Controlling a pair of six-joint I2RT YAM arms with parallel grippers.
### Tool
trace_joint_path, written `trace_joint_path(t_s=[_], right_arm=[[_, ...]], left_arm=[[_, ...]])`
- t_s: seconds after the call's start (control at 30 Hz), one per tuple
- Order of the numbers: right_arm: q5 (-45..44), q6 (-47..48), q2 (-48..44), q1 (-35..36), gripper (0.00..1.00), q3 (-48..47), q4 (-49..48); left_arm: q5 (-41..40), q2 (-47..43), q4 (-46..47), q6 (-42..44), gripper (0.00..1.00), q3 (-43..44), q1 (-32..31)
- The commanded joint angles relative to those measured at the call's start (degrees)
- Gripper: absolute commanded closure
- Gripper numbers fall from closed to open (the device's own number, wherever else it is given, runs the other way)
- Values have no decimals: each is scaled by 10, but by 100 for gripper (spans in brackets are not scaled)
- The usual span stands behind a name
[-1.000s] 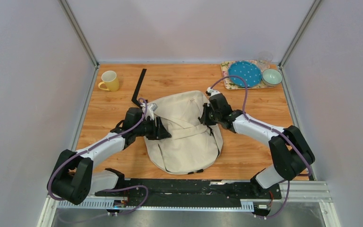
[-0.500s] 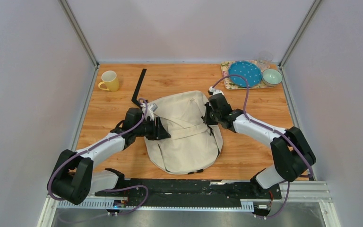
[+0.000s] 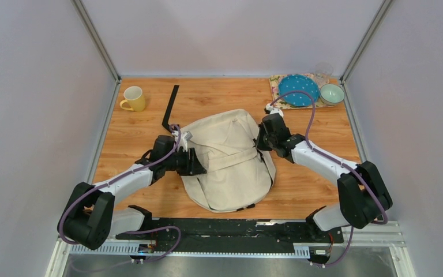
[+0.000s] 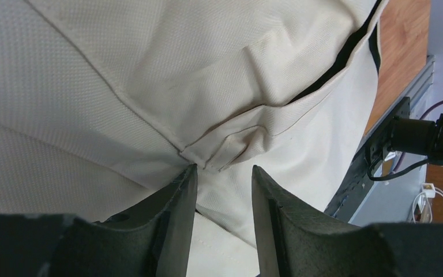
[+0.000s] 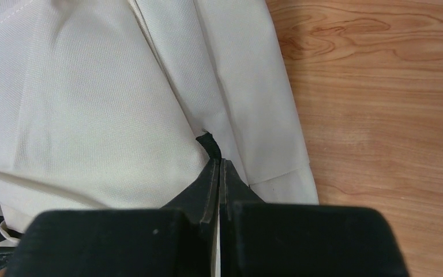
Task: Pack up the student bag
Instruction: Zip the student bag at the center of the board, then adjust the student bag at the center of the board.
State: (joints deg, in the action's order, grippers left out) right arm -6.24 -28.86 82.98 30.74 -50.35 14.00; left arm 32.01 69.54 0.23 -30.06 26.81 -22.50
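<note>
Your student bag [image 3: 228, 158] lies flat in the middle of the counter [image 3: 306, 184], between your two hands. Your left hand [image 4: 222, 167] is at the bag's left edge with its fingers apart, a small pleat of cream fabric just off their tips. Your right hand [image 5: 219, 163] is at the bag's right edge, fingers pressed together on a black tab [image 5: 207, 140] that pokes out of a seam. Only the left wrist view shows the dark gap [image 4: 337, 60] under a loose fabric edge. Only the top view shows the yellow mug [image 3: 133, 98] in the far left corner, well apart from the bag.
</note>
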Motion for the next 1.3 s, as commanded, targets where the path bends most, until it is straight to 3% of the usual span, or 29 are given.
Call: trace_joint_path(t_s=[0.0,0.03,0.13,0.17,0.23,0.27,0.37,0.53,0.8,1.03,1.27], right_arm=[[-34,1,-35,-12,100,16,-25],[-27,2,-40,-12,100,22,-27],[-30,2,-60,-13,66,31,-19],[-32,2,-65,-16,50,33,-15],[-26,-1,-81,-25,42,39,-8],[-17,-4,-85,-40,37,43,-8],[38,-16,-88,-77,36,50,-6],[120,-36,-72,-115,34,75,-38],[199,-66,-34,-123,34,108,-70],[260,-126,-40,-113,37,187,-135],[210,-152,-109,-66,37,222,-129]], left_arm=[[-11,-10,-28,16,52,-8,-2],[-10,-24,-28,15,51,-8,-2],[-32,-74,-44,13,47,0,-2],[-67,-90,-62,14,45,4,-2],[-126,-141,-83,12,43,5,-1],[-199,-160,-103,2,40,-1,-1],[-302,-208,-129,-14,28,-21,-1],[-332,-168,-153,-40,24,-41,6],[-185,-98,41,-84,24,-102,20],[-112,13,69,-25,24,-12,19],[-22,91,95,-17,24,70,20]])
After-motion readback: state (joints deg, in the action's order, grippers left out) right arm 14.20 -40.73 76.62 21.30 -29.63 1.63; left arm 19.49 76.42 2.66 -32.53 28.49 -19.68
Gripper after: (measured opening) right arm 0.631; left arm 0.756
